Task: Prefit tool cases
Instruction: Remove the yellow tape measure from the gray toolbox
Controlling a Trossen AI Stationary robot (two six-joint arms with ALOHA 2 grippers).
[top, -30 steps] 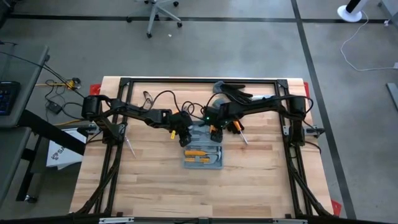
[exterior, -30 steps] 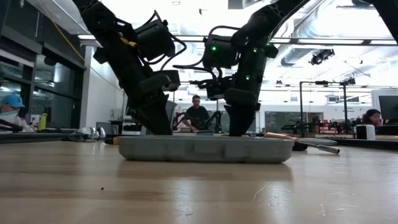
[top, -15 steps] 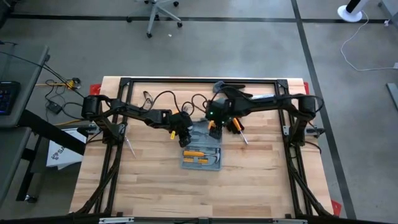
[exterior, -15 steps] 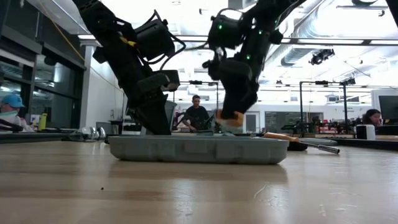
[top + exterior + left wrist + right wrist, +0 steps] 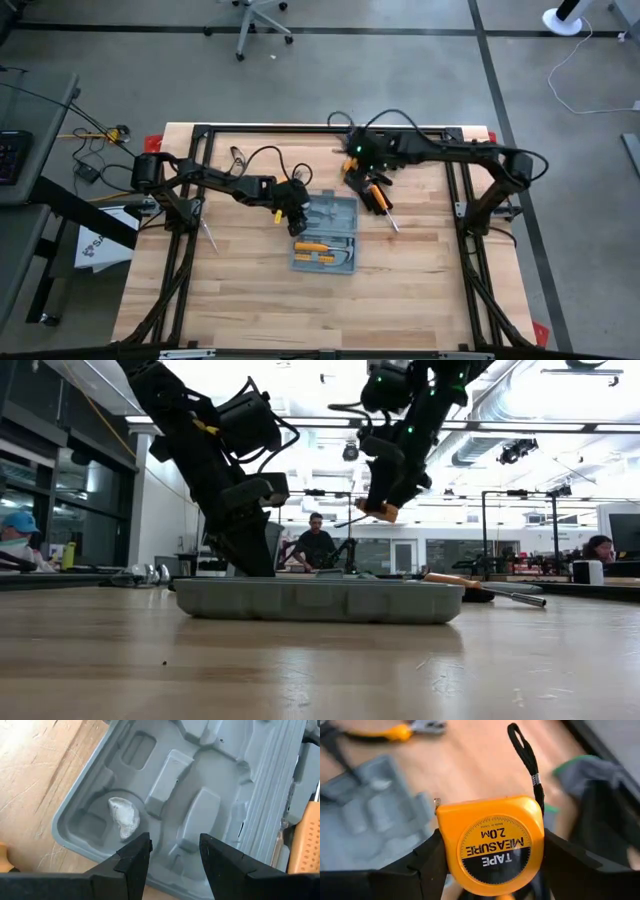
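Moulded grey-blue tool case (image 5: 326, 232) lay open mid-frame on my plank table (image 5: 250, 300). Left gripper (image 5: 172, 851) hovered over its recesses, fingers spread; right gripper (image 5: 490, 865) pinched a rounded orange tape measure (image 5: 492, 842) aloft.

Left end effector (image 5: 171, 855) low, fingers apart, right end effector (image 5: 490, 855) raised high, clamped on something

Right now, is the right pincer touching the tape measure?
Touching. The right wrist view shows the right pincer clamping the orange tape measure on both sides, with no gap.
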